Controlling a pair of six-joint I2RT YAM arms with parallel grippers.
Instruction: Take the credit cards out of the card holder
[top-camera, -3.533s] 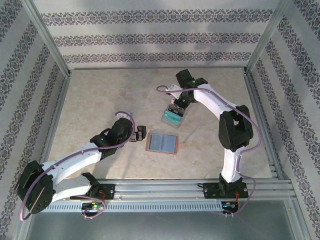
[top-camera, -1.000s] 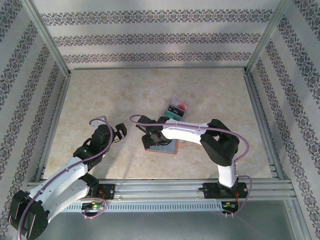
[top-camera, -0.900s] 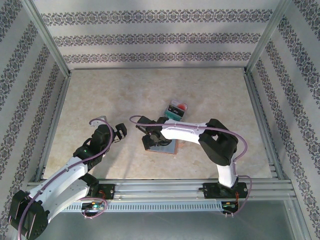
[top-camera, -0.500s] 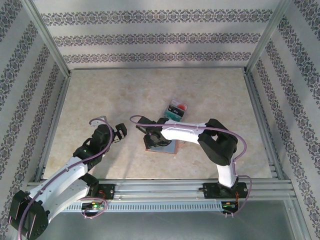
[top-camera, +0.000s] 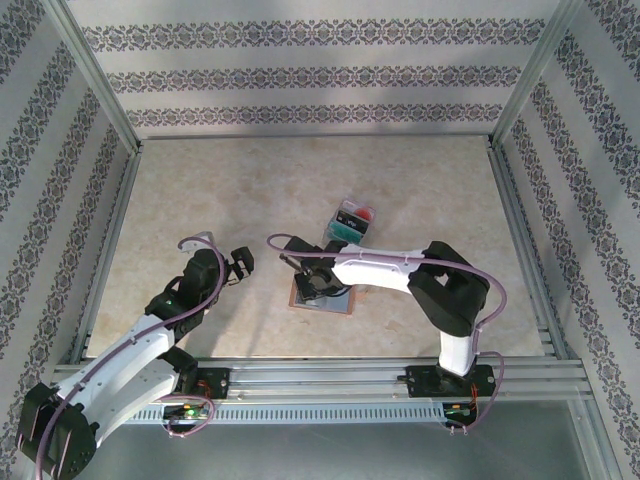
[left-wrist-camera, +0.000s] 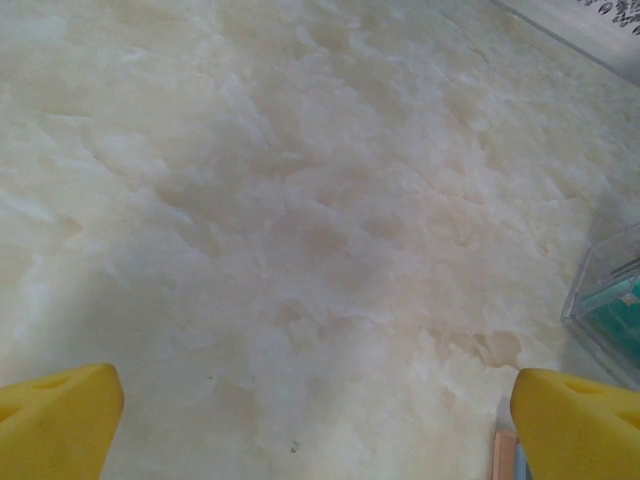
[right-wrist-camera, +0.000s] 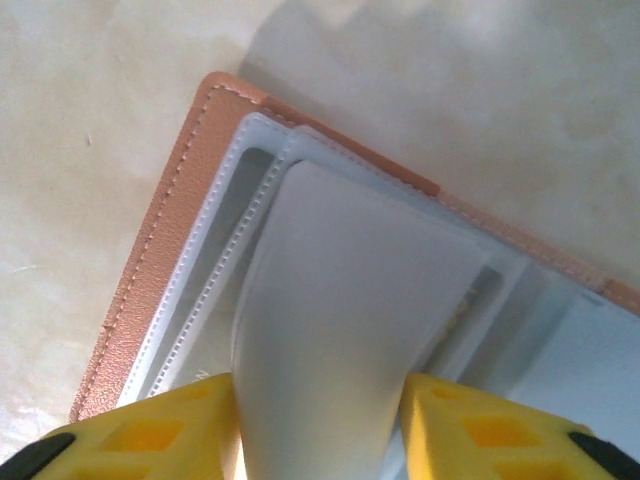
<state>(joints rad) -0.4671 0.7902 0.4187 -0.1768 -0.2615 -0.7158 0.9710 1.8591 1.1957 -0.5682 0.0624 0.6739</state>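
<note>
Left gripper (left-wrist-camera: 318, 425) spread wide over marble table (left-wrist-camera: 300, 200), clear tray (left-wrist-camera: 605, 290) at right

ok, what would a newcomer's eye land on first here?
The right gripper is bent low over the open card holder at mid-table, with a pale card caught between its yellow fingers. Just behind the holder stands a clear tray with teal and red cards in it. The left gripper hangs open over bare table to the holder's left.
</note>
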